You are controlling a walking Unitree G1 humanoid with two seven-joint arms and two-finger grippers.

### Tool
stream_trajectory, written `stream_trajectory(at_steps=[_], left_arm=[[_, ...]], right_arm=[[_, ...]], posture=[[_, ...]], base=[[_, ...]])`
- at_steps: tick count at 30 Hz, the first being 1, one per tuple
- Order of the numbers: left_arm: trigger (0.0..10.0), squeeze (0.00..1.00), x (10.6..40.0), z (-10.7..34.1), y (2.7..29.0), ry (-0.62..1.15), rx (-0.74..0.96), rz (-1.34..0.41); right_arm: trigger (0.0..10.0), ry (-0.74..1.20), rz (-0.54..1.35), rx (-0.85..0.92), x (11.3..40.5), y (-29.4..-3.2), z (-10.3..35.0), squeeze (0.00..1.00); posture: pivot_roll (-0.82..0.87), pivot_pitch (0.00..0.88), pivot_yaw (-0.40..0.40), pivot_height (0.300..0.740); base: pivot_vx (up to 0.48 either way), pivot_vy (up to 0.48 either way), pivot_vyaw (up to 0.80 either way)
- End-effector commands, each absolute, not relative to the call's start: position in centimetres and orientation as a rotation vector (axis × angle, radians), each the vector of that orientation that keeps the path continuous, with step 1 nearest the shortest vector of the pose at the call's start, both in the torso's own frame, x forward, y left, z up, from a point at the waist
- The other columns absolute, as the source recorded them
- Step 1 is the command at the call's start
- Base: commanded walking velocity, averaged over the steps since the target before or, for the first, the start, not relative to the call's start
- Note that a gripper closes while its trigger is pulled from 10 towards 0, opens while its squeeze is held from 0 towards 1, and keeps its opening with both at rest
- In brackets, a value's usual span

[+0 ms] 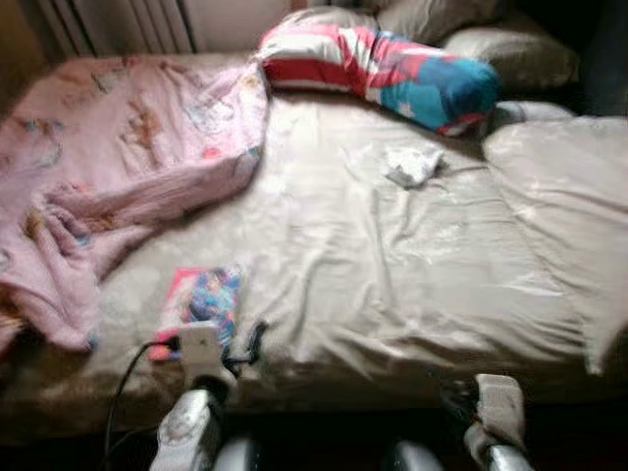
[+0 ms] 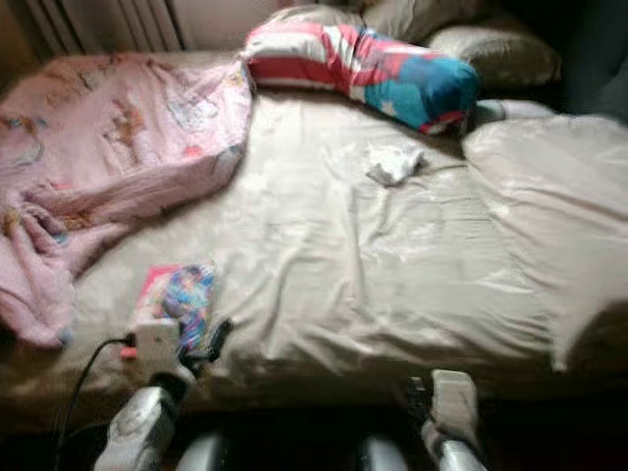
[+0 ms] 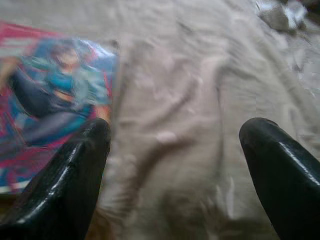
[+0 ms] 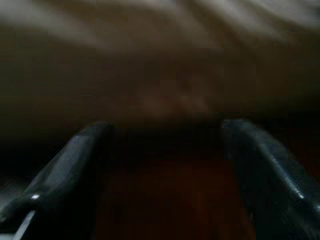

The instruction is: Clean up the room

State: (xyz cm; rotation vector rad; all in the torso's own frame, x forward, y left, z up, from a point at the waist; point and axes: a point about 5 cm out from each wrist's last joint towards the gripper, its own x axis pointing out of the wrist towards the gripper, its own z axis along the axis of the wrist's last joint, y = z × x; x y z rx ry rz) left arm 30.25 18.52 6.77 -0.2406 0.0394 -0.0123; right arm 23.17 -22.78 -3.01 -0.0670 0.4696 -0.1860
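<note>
I can read no writing anywhere in front of me. The one printed thing is the picture book [image 1: 201, 306] lying low and left of centre in my head view, and its cover shows a figure in blue on pink and red, too blurred for any title or letters to come out. From my left wrist the same cover sits at the left edge, equally smeared. The patterned pillow [image 1: 383, 67] at upper centre carries coloured blocks, no legible words.
</note>
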Motion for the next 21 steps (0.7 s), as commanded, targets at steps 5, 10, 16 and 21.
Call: stream_trajectory(at_steps=[5,10,16,21], left_arm=[[10.0,0.0,29.5,5.6,18.5,0.085,-0.243,-0.01],[10.0,0.0,29.6,5.6,18.6,0.086,-0.255,-0.012],[10.0,0.0,29.6,5.6,18.6,0.086,-0.256,-0.015],[10.0,0.0,29.7,5.7,18.6,0.082,-0.254,-0.014]], right_arm=[[10.0,0.497,-0.083,-0.094,24.4,-20.3,-3.1,0.0],[10.0,0.647,-0.024,-0.244,22.5,-20.1,-5.0,0.0],[10.0,0.72,-0.015,-0.25,21.0,-20.1,-6.2,0.0],[10.0,0.723,-0.042,-0.16,20.8,-19.8,-6.3,0.0]], posture=[[0.02,0.207,-0.013,0.587],[0.01,0.203,-0.013,0.587],[0.02,0.207,-0.011,0.587],[0.03,0.21,-0.008,0.587]], base=[[0.0,0.0,0.0],[0.0,0.048,0.0],[0.0,0.243,0.0],[0.0,0.244,0.0]])
